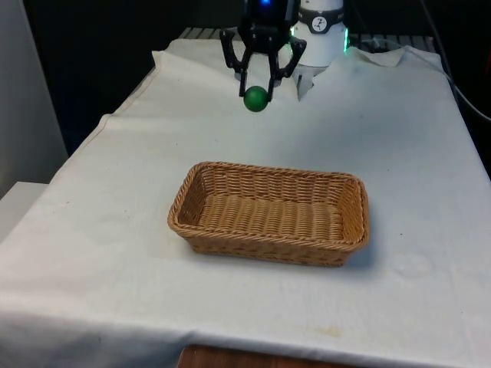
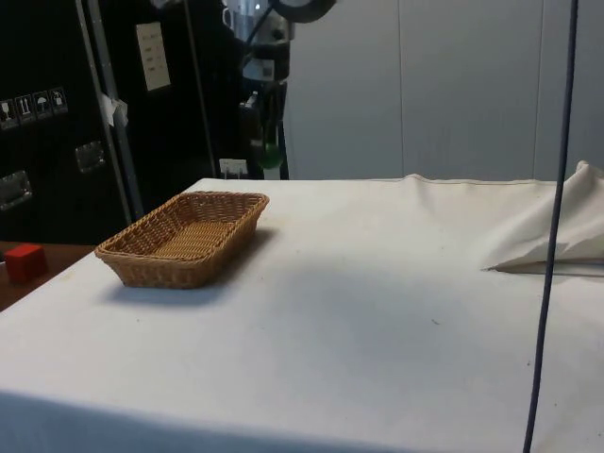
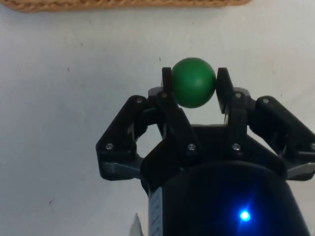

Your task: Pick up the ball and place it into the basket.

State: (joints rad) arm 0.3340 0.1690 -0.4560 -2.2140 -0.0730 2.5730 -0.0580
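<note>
A small green ball (image 1: 256,99) hangs in the air above the far part of the table, with my black gripper (image 1: 257,90) shut on it. The wrist view shows the ball (image 3: 193,82) pinched between the two fingertips (image 3: 167,81). From the side the ball (image 2: 271,156) is a green spot below the gripper (image 2: 267,151), well above the cloth. The oblong wicker basket (image 1: 270,211) lies empty at the table's middle, nearer the camera than the gripper; its rim (image 3: 123,5) shows in the wrist view beyond the ball. The basket (image 2: 184,237) stands at the side view's left.
The white cloth bunches up in folds near the robot's base (image 1: 305,83) and at the side view's right (image 2: 552,236). A small red block (image 2: 25,261) sits off the table beyond the basket.
</note>
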